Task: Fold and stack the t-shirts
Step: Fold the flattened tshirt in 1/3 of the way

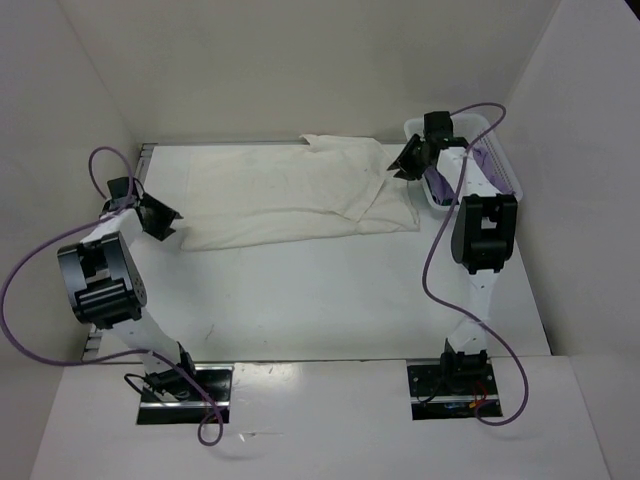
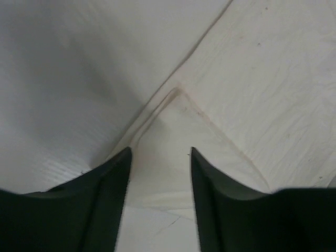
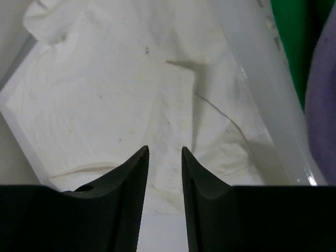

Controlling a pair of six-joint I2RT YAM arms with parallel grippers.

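The white t-shirt (image 1: 290, 195) lies spread across the far half of the table, its right side partly folded over. My left gripper (image 1: 170, 226) is open and empty at the shirt's near-left corner; in the left wrist view the gripper (image 2: 160, 152) hangs over that corner of the cloth (image 2: 262, 79). My right gripper (image 1: 398, 170) is open and empty over the shirt's right edge; in the right wrist view it (image 3: 165, 149) hangs above the cloth (image 3: 131, 89). The green t-shirt (image 3: 289, 42) and the lavender t-shirt (image 3: 323, 94) lie in the basket.
The white plastic basket (image 1: 505, 165) stands at the far right, right of my right gripper; its wall (image 3: 262, 89) runs along the shirt's edge. White walls enclose the table on three sides. Purple cables loop beside both arms.
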